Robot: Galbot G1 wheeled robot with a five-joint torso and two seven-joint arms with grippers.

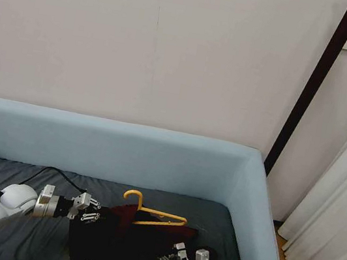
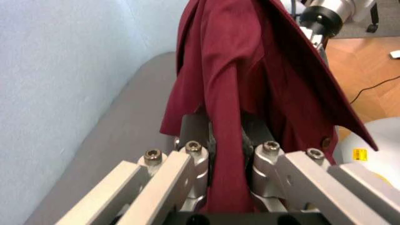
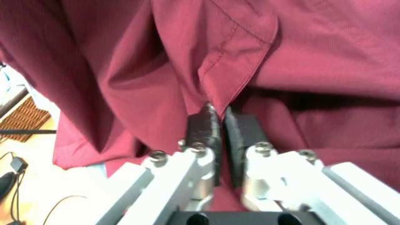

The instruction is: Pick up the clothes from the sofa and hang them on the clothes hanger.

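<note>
Head view: left claw [image 1: 90,209] and right claw [image 1: 172,259] clamp the maroon shirt [image 1: 113,242]

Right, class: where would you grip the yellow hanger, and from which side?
Probably the hanger at its neck below the hook, from above: that part lies on the shirt, while the left end effector and right end effector pinch the shirt.
</note>
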